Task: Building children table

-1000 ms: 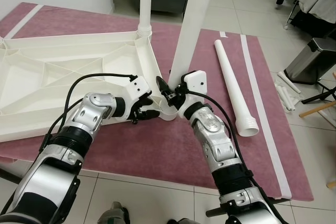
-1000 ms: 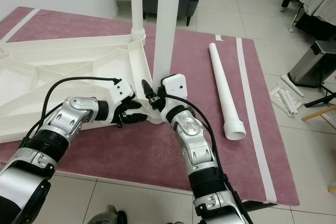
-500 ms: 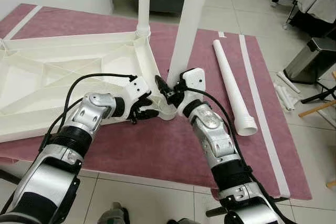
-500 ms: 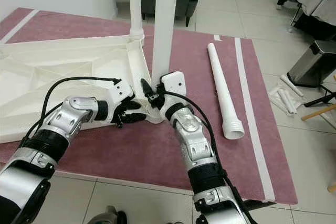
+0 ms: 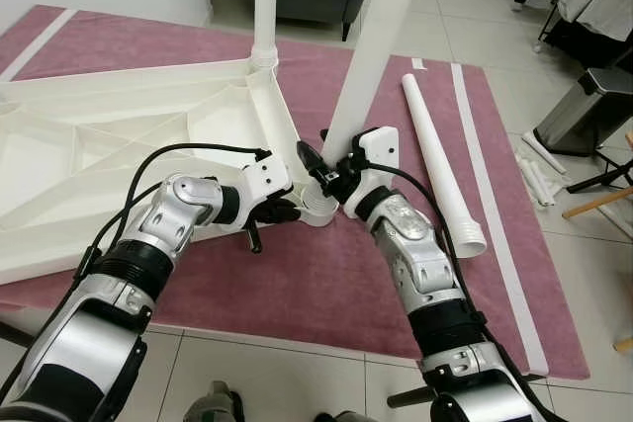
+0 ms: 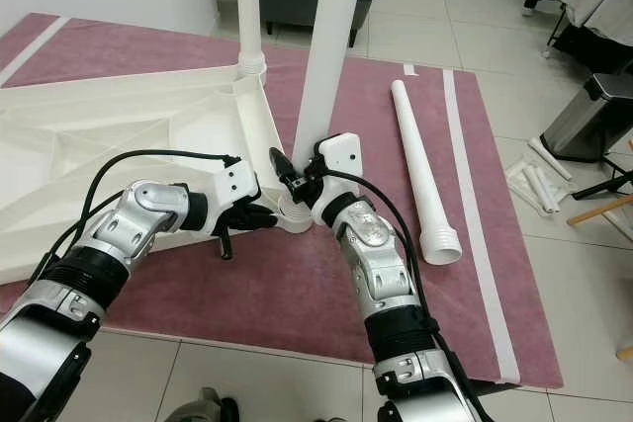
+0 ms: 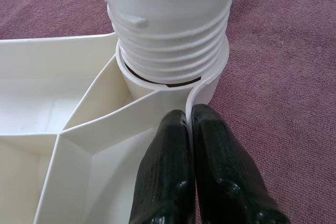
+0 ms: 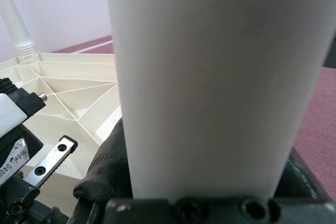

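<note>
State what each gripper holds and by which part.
The right gripper holds the leaning table leg near its threaded bottom end. The left gripper pinches the table top's corner socket wall.

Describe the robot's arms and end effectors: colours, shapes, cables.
Both arms are silver metal in rounded segments with black joints and looping black cables. The left end effector and right end effector each have a white boxy housing at the wrist and two long black fingers.
</note>
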